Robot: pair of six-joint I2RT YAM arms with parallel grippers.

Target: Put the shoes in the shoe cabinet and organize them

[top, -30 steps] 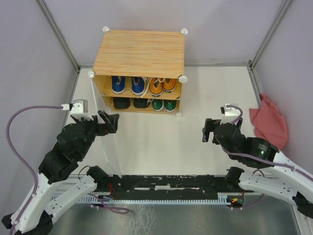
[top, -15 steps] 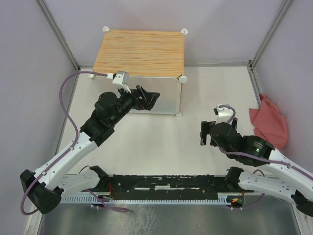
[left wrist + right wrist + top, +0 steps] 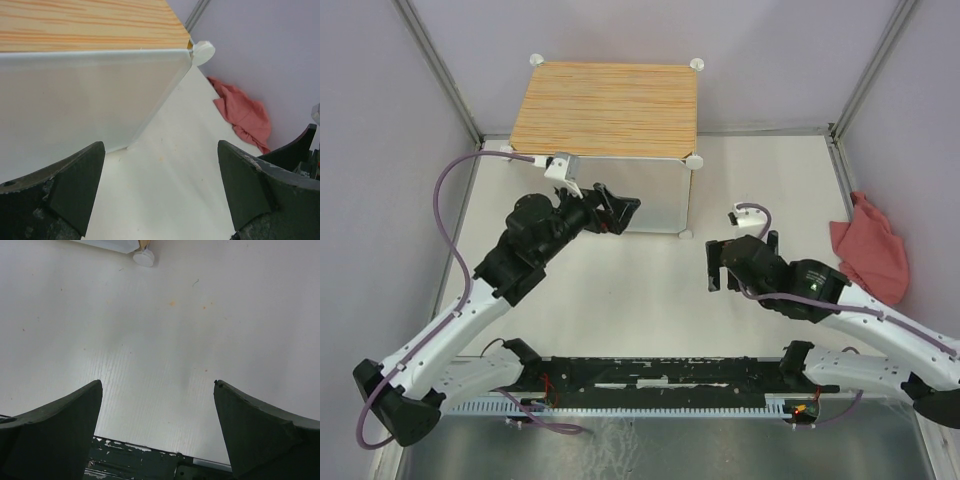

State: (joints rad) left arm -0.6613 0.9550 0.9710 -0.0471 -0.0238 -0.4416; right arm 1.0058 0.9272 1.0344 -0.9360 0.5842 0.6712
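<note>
Just ahead of the left hand [image 3: 620,208], the shoe cabinet [image 3: 605,110]

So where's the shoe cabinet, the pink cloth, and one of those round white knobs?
shoe cabinet [image 3: 605,108], overhead view, on its wood-grain top.
pink cloth [image 3: 868,250], overhead view, middle of the crumpled fabric.
white knob [image 3: 203,51], left wrist view, the round face at the cabinet's upper corner.

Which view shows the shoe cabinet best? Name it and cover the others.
Top external: the whole shoe cabinet appears, wood-grain top and closed white front. Left wrist shows only its white door and top edge close up. Right wrist catches just one bottom corner knob.
</note>
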